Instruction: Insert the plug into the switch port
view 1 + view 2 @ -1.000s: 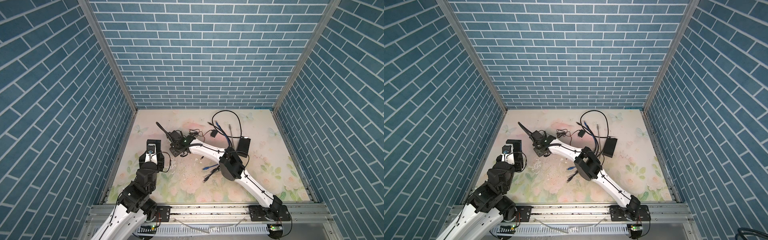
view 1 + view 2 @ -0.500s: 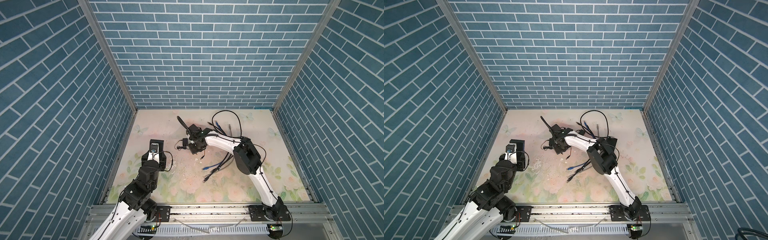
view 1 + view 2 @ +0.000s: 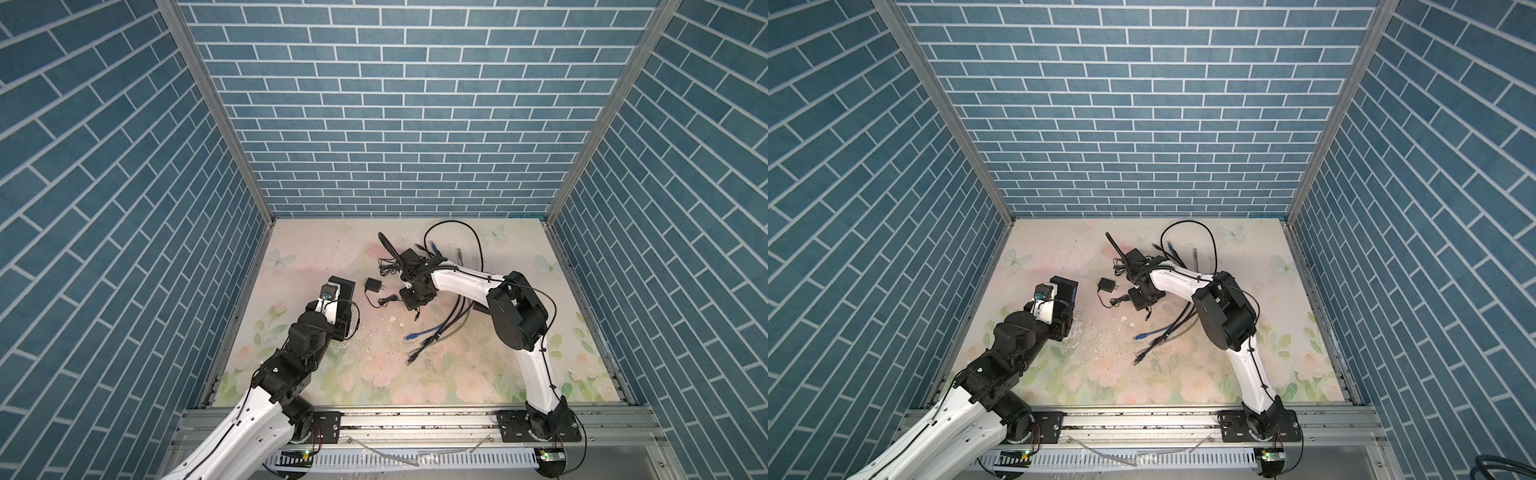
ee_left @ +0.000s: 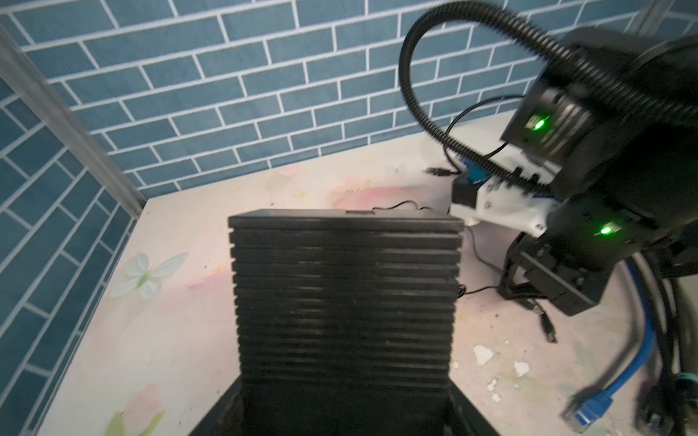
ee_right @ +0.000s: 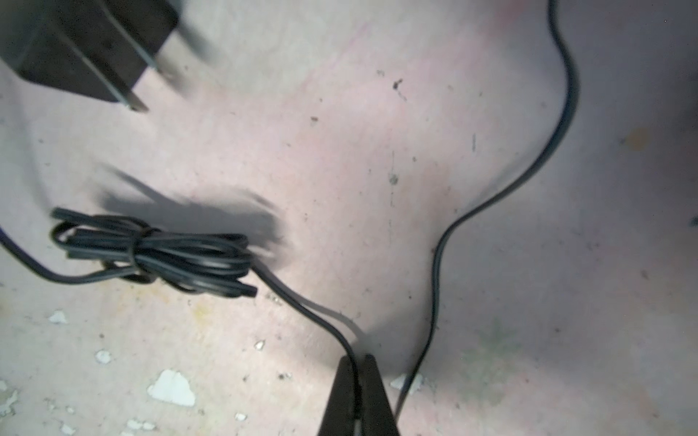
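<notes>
Left claw (image 4: 345, 389) clamped on black ribbed switch (image 4: 345, 283), left of table (image 3: 316, 249) centre; port side out of sight. Right claw (image 5: 357, 372) pinched together on thin black cord (image 5: 302, 302), mid-table, just right of adapter (image 3: 371, 286). Cord's bundled coil (image 5: 158, 256) lies between adapter and right claw. Plug tip possibly hidden between fingers (image 5: 377, 396); cannot tell. Blue cable (image 3: 413, 336) nearer, right.
</notes>
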Available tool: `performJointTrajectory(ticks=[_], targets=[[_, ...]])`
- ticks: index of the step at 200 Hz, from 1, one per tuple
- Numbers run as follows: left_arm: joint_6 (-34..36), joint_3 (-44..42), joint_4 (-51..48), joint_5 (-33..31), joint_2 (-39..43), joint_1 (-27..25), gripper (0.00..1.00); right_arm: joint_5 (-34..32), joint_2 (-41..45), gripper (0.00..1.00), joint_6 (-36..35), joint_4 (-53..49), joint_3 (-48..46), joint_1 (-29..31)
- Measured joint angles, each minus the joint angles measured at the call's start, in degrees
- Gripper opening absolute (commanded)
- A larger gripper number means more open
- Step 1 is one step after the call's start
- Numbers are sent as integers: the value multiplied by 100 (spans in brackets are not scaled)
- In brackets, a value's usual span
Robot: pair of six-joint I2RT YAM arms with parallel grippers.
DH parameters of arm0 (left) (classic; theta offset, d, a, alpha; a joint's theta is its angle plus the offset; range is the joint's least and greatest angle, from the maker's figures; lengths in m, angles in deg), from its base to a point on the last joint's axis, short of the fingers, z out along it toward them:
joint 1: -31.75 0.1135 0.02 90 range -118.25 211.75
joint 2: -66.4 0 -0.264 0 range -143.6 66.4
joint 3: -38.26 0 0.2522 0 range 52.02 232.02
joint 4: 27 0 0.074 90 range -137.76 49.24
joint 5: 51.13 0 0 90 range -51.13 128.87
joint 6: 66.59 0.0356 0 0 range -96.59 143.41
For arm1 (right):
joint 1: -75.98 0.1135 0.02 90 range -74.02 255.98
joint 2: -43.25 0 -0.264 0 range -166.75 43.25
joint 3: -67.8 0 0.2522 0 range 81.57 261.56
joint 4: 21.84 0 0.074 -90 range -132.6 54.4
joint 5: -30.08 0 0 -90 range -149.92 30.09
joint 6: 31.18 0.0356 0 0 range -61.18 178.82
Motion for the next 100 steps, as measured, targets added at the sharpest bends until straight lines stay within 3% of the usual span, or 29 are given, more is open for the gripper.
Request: performJointTrajectory(ticks=[48,100], targets=[[35,-114,522,756,-232,0,43,422,603,0,17,1034,-896,-2],[74,-299,992,1443,-356,0,41,492,2116,0,365,3021,-2000,-55]])
